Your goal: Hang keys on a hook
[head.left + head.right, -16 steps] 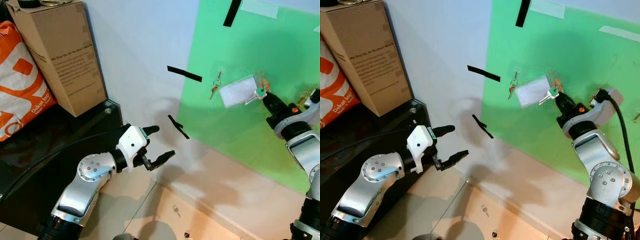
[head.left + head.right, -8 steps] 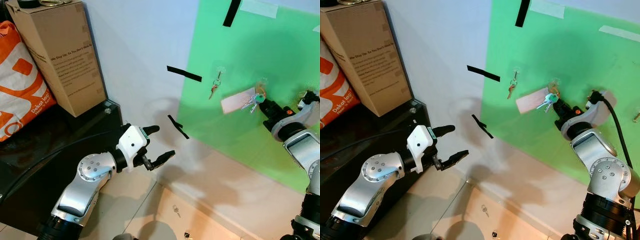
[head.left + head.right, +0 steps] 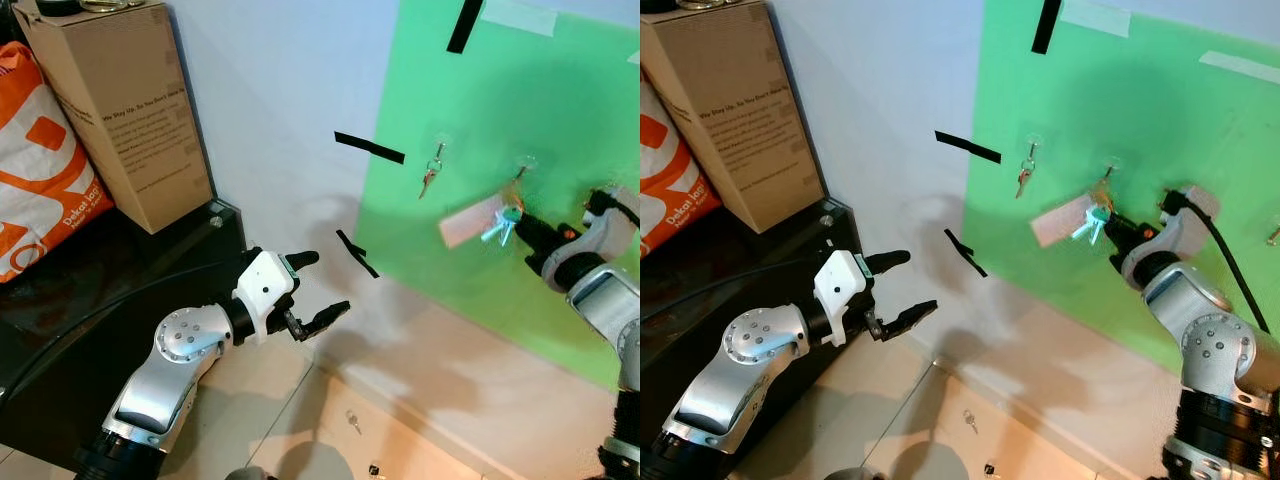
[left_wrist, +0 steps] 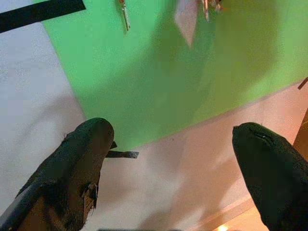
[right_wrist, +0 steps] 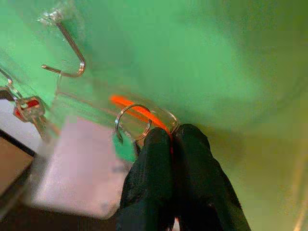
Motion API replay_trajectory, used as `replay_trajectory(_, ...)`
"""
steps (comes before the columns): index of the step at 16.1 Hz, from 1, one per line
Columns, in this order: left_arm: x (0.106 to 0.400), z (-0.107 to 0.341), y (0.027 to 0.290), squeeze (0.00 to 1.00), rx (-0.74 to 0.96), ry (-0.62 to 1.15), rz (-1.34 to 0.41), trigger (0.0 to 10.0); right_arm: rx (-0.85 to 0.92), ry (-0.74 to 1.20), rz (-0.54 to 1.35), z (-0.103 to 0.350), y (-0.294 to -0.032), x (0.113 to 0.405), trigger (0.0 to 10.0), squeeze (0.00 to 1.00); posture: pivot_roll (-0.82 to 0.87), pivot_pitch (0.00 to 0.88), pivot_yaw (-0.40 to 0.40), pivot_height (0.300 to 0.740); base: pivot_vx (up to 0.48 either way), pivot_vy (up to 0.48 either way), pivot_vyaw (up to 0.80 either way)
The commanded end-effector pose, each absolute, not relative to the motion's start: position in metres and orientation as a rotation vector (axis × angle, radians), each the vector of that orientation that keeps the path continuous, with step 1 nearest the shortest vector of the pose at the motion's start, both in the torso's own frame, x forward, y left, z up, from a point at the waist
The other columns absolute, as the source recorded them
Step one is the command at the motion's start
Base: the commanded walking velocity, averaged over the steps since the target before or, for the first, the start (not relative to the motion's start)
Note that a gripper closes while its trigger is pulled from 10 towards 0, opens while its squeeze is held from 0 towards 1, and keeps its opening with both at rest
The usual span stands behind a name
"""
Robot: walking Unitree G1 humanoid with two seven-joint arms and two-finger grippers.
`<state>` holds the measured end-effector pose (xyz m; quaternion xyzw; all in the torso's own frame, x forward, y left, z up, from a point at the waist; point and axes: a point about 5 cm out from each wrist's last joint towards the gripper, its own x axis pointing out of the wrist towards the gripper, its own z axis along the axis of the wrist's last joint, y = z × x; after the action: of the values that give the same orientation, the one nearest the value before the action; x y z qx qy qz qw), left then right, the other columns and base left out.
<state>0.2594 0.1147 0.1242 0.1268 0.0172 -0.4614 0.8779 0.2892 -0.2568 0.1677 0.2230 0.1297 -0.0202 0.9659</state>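
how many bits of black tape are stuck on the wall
At least 4: one black tape strip on the white wall by the green sheet's edge, two shorter ones lower down, one on the green sheet's top. More may lie outside the pictures.

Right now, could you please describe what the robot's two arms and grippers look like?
Both arms are silver metal with round, screw-studded joints and black collars. The left gripper has a white block wrist with a green tab and two long black fingers. The right gripper has matching black fingers; a black cable loops along that arm.
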Motion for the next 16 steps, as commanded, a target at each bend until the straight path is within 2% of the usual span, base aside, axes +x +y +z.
replay_trajectory(1, 0.26, 0.128, 0.114, 0.29, 0.273, 0.026, -0.971, 10.0, 0.407, 0.21, -0.035, 0.178, -0.259, 0.289, 10.0, 0.0, 0.03, 0.0, -0.027, 0.74, 0.0, 0.0, 0.0)
replay_trajectory(8, 0.259, 0.127, 0.114, 0.29, 0.278, 0.027, -0.973, 10.0, 0.081, 0.191, 0.029, 0.18, -0.252, 0.285, 10.0, 0.0, 0.03, 0.0, -0.027, 0.74, 0.0, 0.0, 0.0)
replay_trajectory(11, 0.259, 0.126, 0.114, 0.29, 0.283, 0.026, -0.977, 10.0, 0.092, 0.184, 0.075, 0.179, -0.247, 0.283, 10.0, 0.0, 0.03, 0.0, -0.028, 0.74, 0.0, 0.0, 0.0)
replay_trajectory(15, 0.258, 0.126, 0.113, 0.29, 0.287, 0.025, -0.982, 10.0, 0.22, 0.114, 0.114, 0.189, -0.243, 0.283, 10.0, 0.0, 0.03, 0.0, -0.025, 0.74, 0.0, 0.0, 0.0)
replay_trajectory(16, 0.261, 0.13, 0.114, 0.29, 0.293, -0.002, -0.955, 10.0, 0.123, 0.111, 0.189, 0.192, -0.235, 0.279, 10.0, 0.0, 0.03, 0.0, -0.029, 0.74, 0.0, 0.0, 0.0)
